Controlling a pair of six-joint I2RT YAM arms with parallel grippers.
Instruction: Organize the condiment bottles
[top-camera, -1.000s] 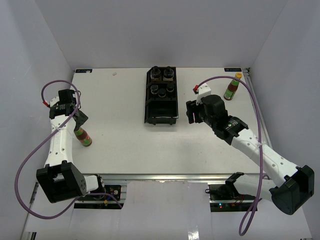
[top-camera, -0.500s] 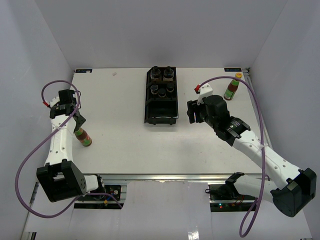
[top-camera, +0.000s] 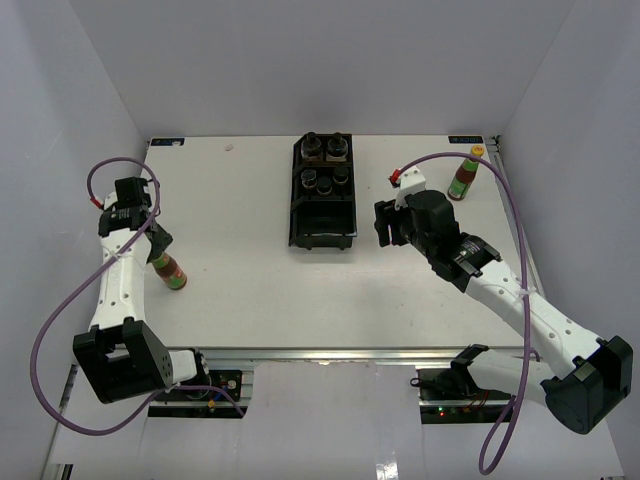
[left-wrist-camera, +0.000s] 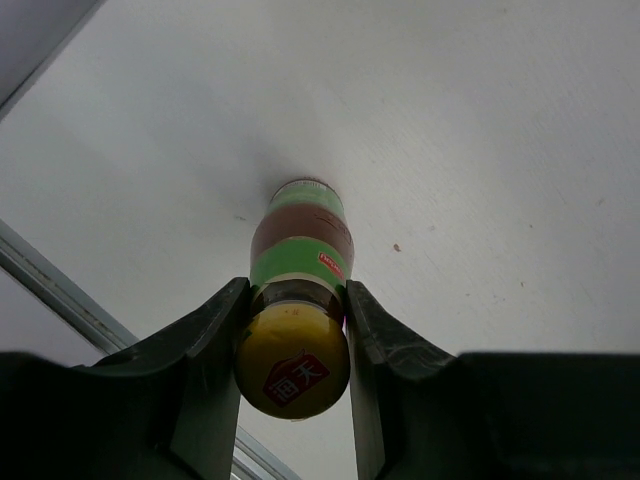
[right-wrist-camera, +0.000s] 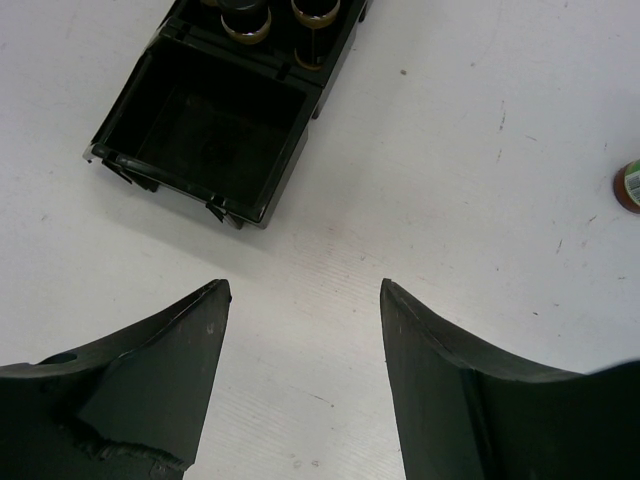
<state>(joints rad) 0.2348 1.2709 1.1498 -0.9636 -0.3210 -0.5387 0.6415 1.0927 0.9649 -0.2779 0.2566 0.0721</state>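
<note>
A slim red-brown sauce bottle (top-camera: 169, 273) (left-wrist-camera: 300, 238) with a green label and a yellow cap stands near the table's left edge. My left gripper (top-camera: 157, 250) (left-wrist-camera: 296, 290) is shut on its neck just under the cap. Far right at the back, a second sauce bottle (top-camera: 463, 178) (right-wrist-camera: 629, 187) stands alone. Several black-capped jars (top-camera: 324, 163) (right-wrist-camera: 245, 18) fill the back compartments of the black tray (top-camera: 322, 240) (right-wrist-camera: 210, 125); the near compartment holds nothing. My right gripper (top-camera: 381, 226) (right-wrist-camera: 303, 284) hovers open over bare table to the right of the tray.
A grey wall runs close along the table's left side by the held bottle, and a metal rail (left-wrist-camera: 60, 290) edges the table there. Purple cables (top-camera: 500, 195) loop over both arms. White walls enclose the back and the right side.
My left gripper has closed on the sauce bottle's neck, and the bottle shifted slightly. The right arm stayed almost still, its jaws unchanged.
</note>
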